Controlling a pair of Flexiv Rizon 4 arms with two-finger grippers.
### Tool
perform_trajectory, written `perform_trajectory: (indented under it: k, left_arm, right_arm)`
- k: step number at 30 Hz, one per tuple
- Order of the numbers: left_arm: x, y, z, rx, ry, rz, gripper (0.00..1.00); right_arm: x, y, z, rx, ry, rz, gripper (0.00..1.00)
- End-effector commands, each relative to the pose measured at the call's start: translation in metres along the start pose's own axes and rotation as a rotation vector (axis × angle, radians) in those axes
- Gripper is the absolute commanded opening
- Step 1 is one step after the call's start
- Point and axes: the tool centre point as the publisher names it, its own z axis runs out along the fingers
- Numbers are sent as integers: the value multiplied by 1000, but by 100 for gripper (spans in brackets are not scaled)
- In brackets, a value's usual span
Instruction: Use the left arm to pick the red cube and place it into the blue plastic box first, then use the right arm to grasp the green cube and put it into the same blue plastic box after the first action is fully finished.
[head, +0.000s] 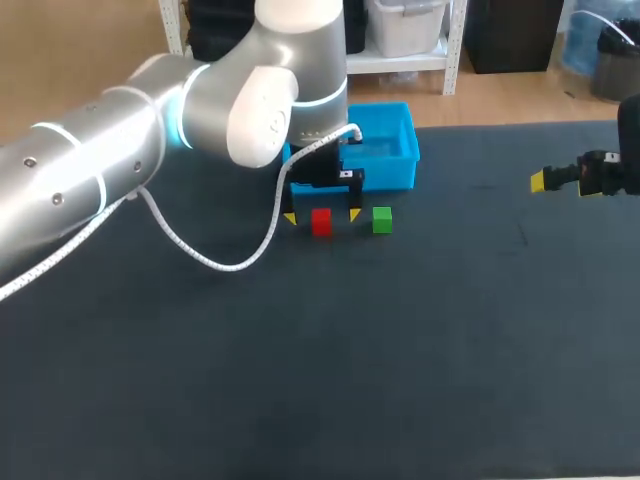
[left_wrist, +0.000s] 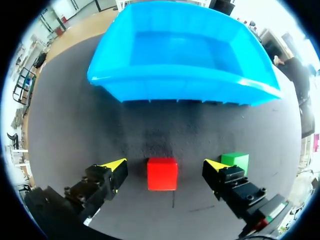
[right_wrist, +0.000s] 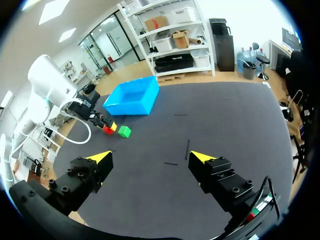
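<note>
**Red cube (left_wrist: 162, 174) bracketed, grip not yet closed**

Cube sat on the dark tabletop (head: 400, 350) between the left jaws, which were wide open, touching nothing and holding nothing. Green cube (left_wrist: 236, 161) lay at its 3 o'clock, just beside one finger. Blue plastic box (left_wrist: 175, 87) stood at 12 o'clock. Step in hand: first pick. Next move probably calls for closing squarely on red without nudging green. Right jaws were open and empty, far off at 3 o'clock.
</note>
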Motion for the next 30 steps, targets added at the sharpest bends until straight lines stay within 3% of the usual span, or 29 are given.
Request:
perform_trajectory:
  k: [1, 11, 12, 13, 14, 15, 30]
  left_arm:
    - [-1, 0, 3, 0, -6, 1, 100]
    - [-1, 4, 9, -10, -17, 1, 100]
    - [0, 4, 10, -13, -21, 0, 89]
    - [0, 4, 10, -12, -28, 1, 43]
    - [1, 4, 11, -12, -29, 1, 6]
    - [1, 4, 11, -12, -33, 3, 0]
    - [-1, 5, 10, -17, -54, 3, 0]
  right_arm:
    - [0, -1, 0, -2, 0, -1, 100]
    - [0, -1, 0, -2, 0, -1, 100]
    - [0, -1, 0, -2, 0, -1, 100]
    - [0, -1, 0, -2, 0, -1, 100]
    - [0, -1, 0, -2, 0, -1, 100]
    - [0, -1, 0, -2, 0, -1, 100]
    - [0, -1, 0, -2, 0, -1, 100]
